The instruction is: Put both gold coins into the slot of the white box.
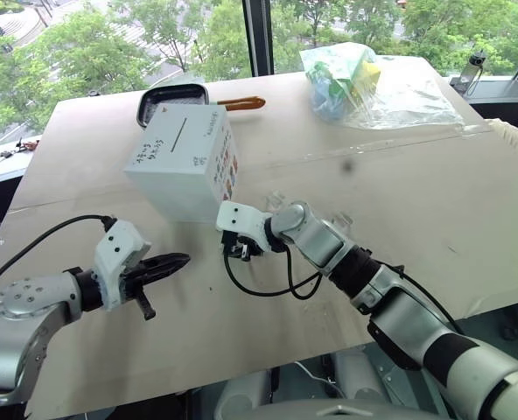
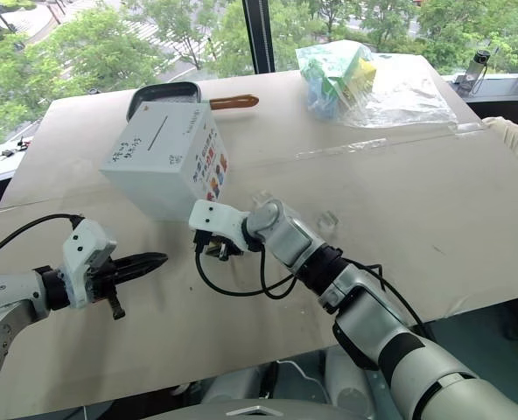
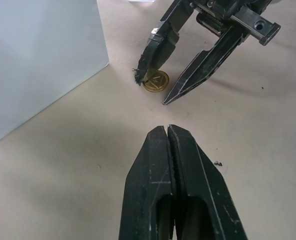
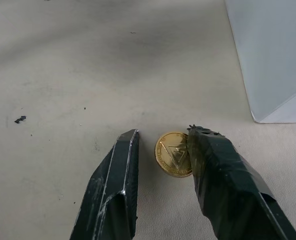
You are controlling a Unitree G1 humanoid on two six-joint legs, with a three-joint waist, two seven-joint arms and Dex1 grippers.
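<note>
Right gripper (image 4: 160, 150) astride gold coin (image 4: 173, 153)

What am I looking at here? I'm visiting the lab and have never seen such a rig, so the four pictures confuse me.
This is a humanoid robot with two arms, each ending in a black two-fingered pincer. Two pictures come from cameras in its head, looking down over a beige table. The other two come from cameras on its wrists, looking along each pincer's fingers.

On the table stand a white cardboard box with black writing and a thin dark slot. Behind it are a black pan with an orange handle and a clear plastic bag of coloured items.

The right pincer is open, its fingers straddling a small round gold coin lying flat on the table; nothing is lifted yet. The left pincer is shut and holds nothing.
</note>
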